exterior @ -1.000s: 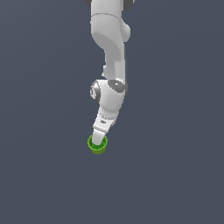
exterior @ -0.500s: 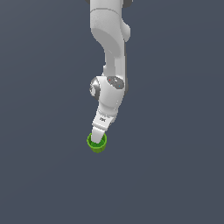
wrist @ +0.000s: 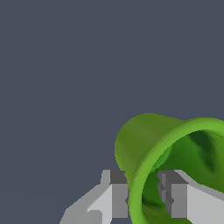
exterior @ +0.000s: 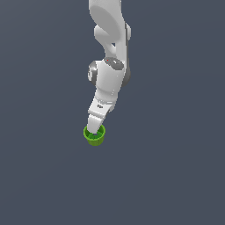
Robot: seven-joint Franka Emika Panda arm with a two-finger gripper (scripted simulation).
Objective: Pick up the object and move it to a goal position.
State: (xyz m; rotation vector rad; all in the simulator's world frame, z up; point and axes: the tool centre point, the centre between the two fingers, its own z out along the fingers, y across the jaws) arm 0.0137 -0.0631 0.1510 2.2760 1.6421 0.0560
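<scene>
The small bright green cup [exterior: 96, 139] hangs at the end of my gripper [exterior: 93, 130] in the exterior view, against the flat dark grey ground. In the wrist view the cup [wrist: 146, 138] lies tilted, with its dark green inside facing the camera. My gripper [wrist: 144, 197] is shut on the cup's wall near the rim. One finger [wrist: 117, 194] is outside the cup and the other finger [wrist: 176, 194] is inside it.
The white arm [exterior: 110, 74] comes down from the top of the exterior view. Flat dark grey ground [exterior: 176, 176] lies all around, with no other object in view.
The arm has risen a little, and the cup has gone up with it in the gripper. The grip on the cup looks the same.
</scene>
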